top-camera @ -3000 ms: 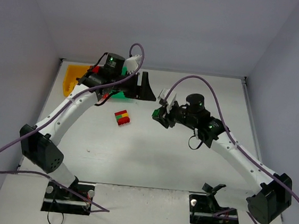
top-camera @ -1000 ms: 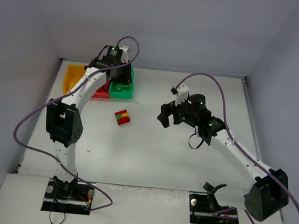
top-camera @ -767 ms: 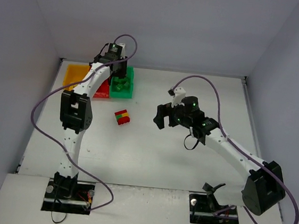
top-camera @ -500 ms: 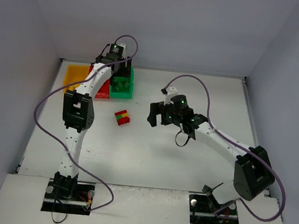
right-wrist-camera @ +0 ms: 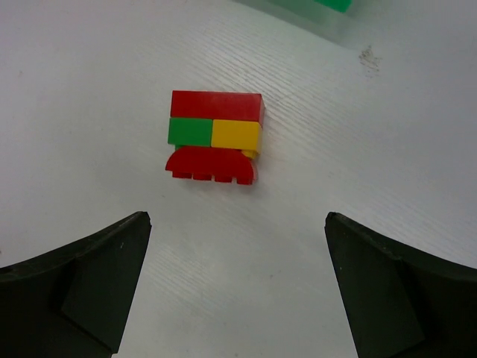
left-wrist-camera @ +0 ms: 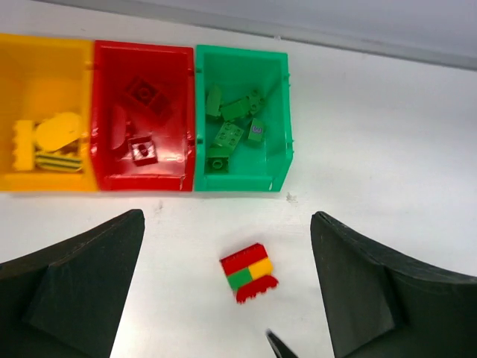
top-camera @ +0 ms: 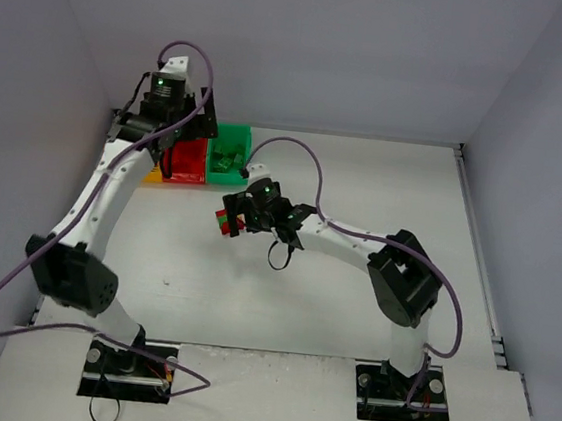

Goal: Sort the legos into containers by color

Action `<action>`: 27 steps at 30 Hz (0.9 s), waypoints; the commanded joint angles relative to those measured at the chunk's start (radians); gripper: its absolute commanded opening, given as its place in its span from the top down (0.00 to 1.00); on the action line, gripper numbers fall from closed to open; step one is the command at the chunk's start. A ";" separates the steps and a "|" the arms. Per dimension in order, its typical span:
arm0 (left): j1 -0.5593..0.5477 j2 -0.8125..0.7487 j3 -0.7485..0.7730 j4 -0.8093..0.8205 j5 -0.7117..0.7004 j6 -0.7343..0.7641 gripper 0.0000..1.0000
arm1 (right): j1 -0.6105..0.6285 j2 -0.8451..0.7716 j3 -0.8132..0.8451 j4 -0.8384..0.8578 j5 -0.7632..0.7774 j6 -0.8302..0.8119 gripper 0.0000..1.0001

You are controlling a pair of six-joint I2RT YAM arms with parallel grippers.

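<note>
The unsorted clump of legos [right-wrist-camera: 215, 146] lies flat on the white table [top-camera: 384, 191] where it lay before: a red brick, then green beside yellow, then a scalloped red piece. At its 11 o'clock, well apart, stand the joined containers: yellow bin [left-wrist-camera: 45, 181], red bin [left-wrist-camera: 141, 181] and green bin [left-wrist-camera: 238, 181], each holding loose bricks [left-wrist-camera: 227, 134] of its own colour.

Half a second ago the right gripper [right-wrist-camera: 237, 220] hung well off at the clump's 3 o'clock. Now it is just over the clump, jaws spread wide, touching nothing. The left gripper [left-wrist-camera: 227, 224] has drawn back from the green bin toward 10 o'clock, with its jaws apart and empty.

In the top view the left arm hides most of the yellow bin. One green brick carries a small mark, too small to read.
</note>
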 commanded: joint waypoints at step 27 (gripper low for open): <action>0.014 -0.596 -0.466 -0.292 -0.043 -0.051 0.14 | 0.094 0.412 0.429 -0.055 0.279 0.049 0.25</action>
